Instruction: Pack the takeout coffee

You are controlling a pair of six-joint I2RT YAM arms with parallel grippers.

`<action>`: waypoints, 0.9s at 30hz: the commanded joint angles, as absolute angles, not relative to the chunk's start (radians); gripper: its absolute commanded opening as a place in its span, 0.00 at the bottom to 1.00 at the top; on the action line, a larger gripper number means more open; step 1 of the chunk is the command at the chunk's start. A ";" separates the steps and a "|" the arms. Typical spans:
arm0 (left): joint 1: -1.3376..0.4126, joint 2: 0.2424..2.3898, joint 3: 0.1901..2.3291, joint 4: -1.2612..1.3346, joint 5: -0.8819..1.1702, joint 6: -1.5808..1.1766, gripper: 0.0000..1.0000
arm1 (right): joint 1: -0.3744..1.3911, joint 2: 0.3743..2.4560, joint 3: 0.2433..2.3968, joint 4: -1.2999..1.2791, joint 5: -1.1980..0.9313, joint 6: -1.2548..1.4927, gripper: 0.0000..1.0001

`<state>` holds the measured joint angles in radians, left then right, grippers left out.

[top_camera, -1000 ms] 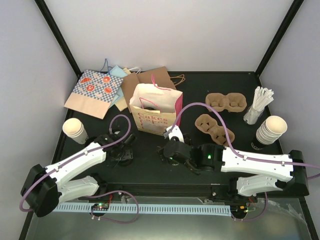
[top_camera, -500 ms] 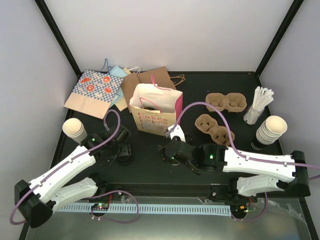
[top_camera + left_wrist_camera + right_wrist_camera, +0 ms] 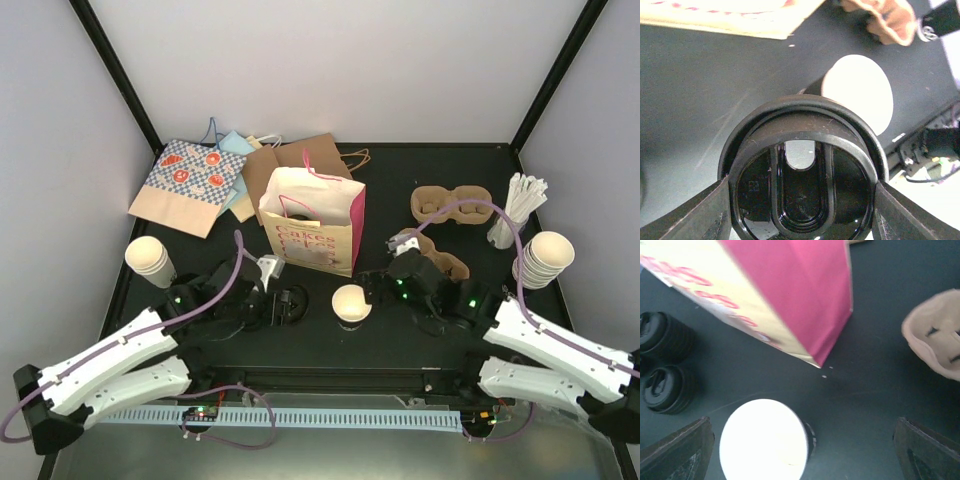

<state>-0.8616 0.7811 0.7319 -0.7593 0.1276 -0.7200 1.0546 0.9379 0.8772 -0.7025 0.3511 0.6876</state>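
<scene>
A single lidless cream cup (image 3: 351, 302) stands upright in front of the standing cream-and-pink paper bag (image 3: 310, 228). A capped cup shows inside the bag. My left gripper (image 3: 283, 303) is shut on a black plastic lid (image 3: 802, 185), held just left of the cup (image 3: 857, 92), apart from it. My right gripper (image 3: 385, 285) is open and empty just right of the cup. In the right wrist view the cup (image 3: 762, 440) sits below, toward the left finger (image 3: 677, 452), with the bag (image 3: 790, 300) behind it.
Two black lid stacks (image 3: 662, 360) sit left of the cup. Pulp cup carriers (image 3: 452, 205) (image 3: 430, 255) lie back right. Stacked lidless cups stand far left (image 3: 150, 260) and far right (image 3: 543, 258). A stirrer holder (image 3: 518, 208) and flat paper bags (image 3: 190, 180) sit at the back.
My right gripper has let go of the cup and drawn back to the right, leaving it standing. My left gripper has moved right toward the cup with a lid in it.
</scene>
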 commanded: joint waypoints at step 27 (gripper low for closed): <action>-1.247 1.385 1.118 -0.637 -0.249 -0.290 0.75 | 0.900 0.784 0.777 -0.751 0.207 0.753 1.00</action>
<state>-1.2438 1.3457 1.0607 -0.5896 -0.1955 -0.3309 0.9070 0.8009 0.7616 -0.7300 0.1894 0.7464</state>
